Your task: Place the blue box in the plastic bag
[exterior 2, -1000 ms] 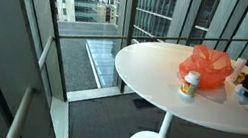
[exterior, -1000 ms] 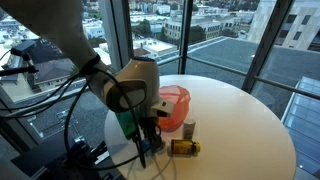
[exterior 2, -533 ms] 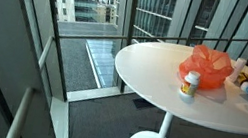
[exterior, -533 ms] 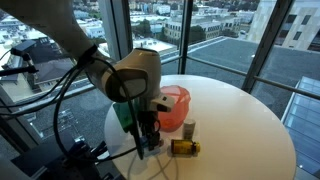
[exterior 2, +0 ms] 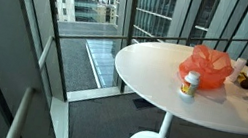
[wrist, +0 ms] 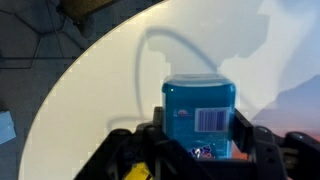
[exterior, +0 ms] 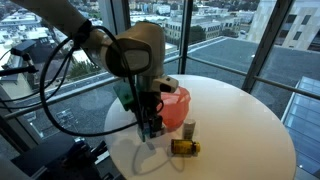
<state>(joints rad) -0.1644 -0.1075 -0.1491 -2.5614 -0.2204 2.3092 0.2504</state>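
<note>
My gripper is shut on the blue box, which has a barcode label and stands upright between the fingers. In an exterior view the gripper hangs above the left part of the round white table, just beside the orange-red plastic bag. The bag also shows in the other exterior view, crumpled on the table. The box itself is hard to make out in both exterior views.
An amber bottle lies on the table in front of the bag, and a small white bottle stands beside it. A white bottle with a yellow band stands before the bag. Glass walls and a railing surround the table.
The gripper has risen from the table's surface with the blue box in it. The bag and bottles have not moved.
</note>
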